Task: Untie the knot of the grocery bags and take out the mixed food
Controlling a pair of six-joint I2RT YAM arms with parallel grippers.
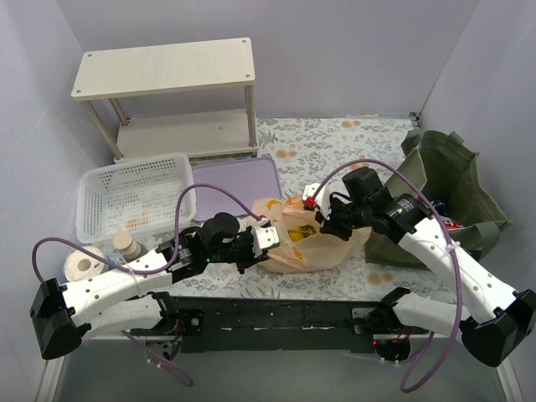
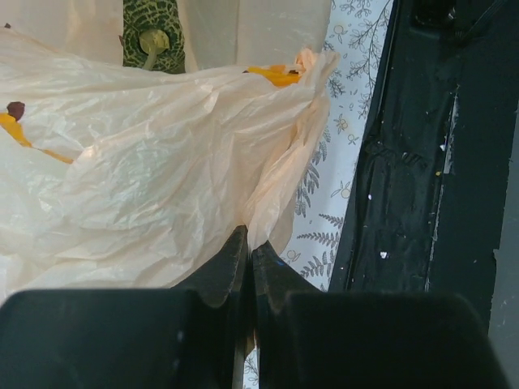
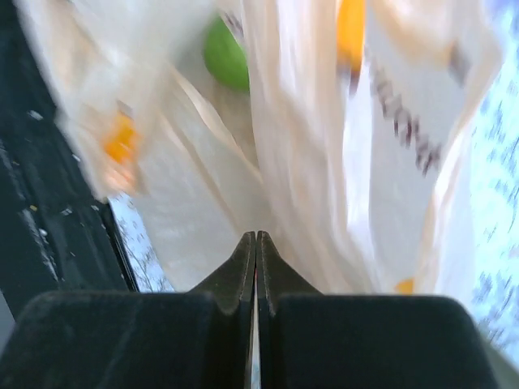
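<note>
Claws both clamped tight: L claw (image 2: 247,245) pinches grocery bag (image 2: 146,162) film low-centre; R claw (image 3: 255,240) catch unclear. Hard pull cd rip thin plastic.

Thin, crinkled, translucent plastic grocery bag (image 2: 146,162) ahead of matt black fingers (image 2: 223,274), mottled green melon rind (image 2: 154,32) beyond, printed table cover (image 2: 345,154) beside them.

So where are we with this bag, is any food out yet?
Done, apparently: the grocery bag gapes open, looking untied, with yellow fruit visible inside. In hand: the left claw and right claw are each shut on the bag's film at opposite sides. Left: all the unloading. The melon and green fruit sit among the bag's folds, neither grasped.
</note>
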